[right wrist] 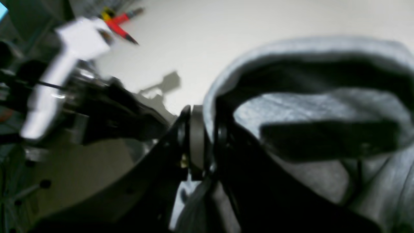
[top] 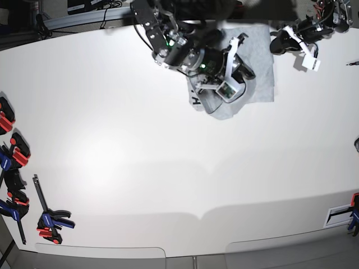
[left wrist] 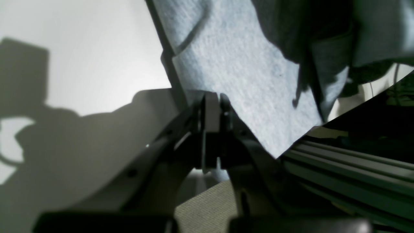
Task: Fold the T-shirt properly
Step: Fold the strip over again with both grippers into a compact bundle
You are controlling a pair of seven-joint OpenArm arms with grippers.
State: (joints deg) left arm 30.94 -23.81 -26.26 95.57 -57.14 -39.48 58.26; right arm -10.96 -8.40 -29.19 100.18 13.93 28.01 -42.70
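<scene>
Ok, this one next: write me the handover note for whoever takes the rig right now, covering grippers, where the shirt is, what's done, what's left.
Left gripper: shut on an edge of the T-shirt, fabric hanging from the jaws.
Right gripper: shut on a rolled hem or edge of the same shirt; that view is blurred.
T-shirt: in the base view it sits bunched at the far edge of the table, partly under the right arm, some black lettering showing.
Done: both arms have a grip on the cloth.
Left: the shirt is not laid flat or neatly folded; probably spread it first, then fold.
Clamps lie along the table's edge, clear of the work.
</scene>
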